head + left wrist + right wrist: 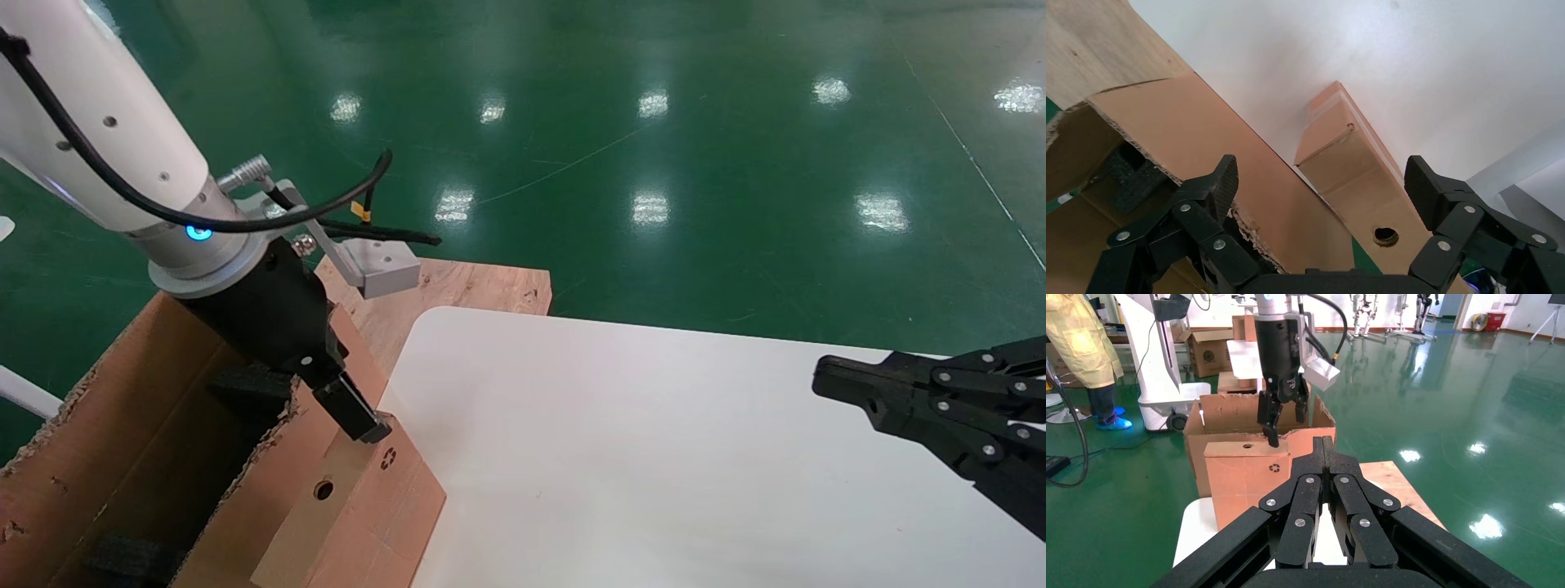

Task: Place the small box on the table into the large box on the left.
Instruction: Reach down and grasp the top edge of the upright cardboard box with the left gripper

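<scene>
The small box (359,510) stands at the left edge of the white table (654,457), its holed narrow face up, right beside the large box (122,457). My left gripper (347,408) hangs open just above it. In the left wrist view the small box (1352,165) lies between the open fingers (1220,184), beside the large box's torn flap (1199,141) and the dark foam (1131,177). My right gripper (825,380) is shut and empty over the table's right side. The right wrist view shows that gripper (1322,444), the small box (1242,478), the large box (1223,413) and the left gripper (1284,416).
A bare plywood board (466,286) lies behind the table's rounded corner. Green floor surrounds the table. In the right wrist view a person in a yellow coat (1083,343) and a white machine (1156,361) stand beyond the large box.
</scene>
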Tool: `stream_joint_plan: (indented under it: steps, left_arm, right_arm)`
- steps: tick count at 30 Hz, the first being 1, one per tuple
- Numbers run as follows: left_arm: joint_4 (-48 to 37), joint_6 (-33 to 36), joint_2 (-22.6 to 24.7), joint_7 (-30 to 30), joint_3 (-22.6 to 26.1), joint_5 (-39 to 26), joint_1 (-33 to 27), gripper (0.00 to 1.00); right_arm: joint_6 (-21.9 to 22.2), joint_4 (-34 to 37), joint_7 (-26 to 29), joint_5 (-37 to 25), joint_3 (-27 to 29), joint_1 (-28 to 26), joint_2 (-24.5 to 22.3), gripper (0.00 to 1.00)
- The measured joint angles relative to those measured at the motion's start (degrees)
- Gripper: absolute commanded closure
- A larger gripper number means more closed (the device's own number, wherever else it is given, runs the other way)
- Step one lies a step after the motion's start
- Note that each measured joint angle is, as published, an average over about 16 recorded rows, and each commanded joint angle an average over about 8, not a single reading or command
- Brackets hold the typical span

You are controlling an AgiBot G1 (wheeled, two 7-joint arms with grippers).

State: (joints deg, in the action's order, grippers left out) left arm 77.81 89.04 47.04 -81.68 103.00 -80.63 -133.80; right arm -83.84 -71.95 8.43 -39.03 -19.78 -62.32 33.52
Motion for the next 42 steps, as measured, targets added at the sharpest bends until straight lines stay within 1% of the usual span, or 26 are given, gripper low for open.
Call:
stream_joint_plan:
  steps: [12, 28, 35, 42]
  left_arm:
    - [0.1, -0.3, 1.5, -1.1, 5.5, 3.2, -1.7, 0.00]
    - [0.0, -0.4, 2.5, 0.8, 12.5, 11.5, -3.5, 0.00]
    - [-0.1, -1.5, 3.5, 0.6, 14.8, 12.8, -3.2, 0.00]
    - [-0.1, -3.3, 4.7, -0.8, 16.0, 12.7, -2.2, 0.00]
  right_arm:
    - [0.0, 0.0, 0.0, 0.0, 0.0, 0.0, 0.0, 1.00]
    - [0.0, 0.0, 0.0, 0.0, 0.0, 0.0, 0.0, 1.00]
    - [0.0, 0.0, 0.0, 0.0, 0.0, 0.0, 0.0, 1.00]
    - [0.0, 0.0, 0.0, 0.0, 0.0, 0.0, 0.0, 1.00]
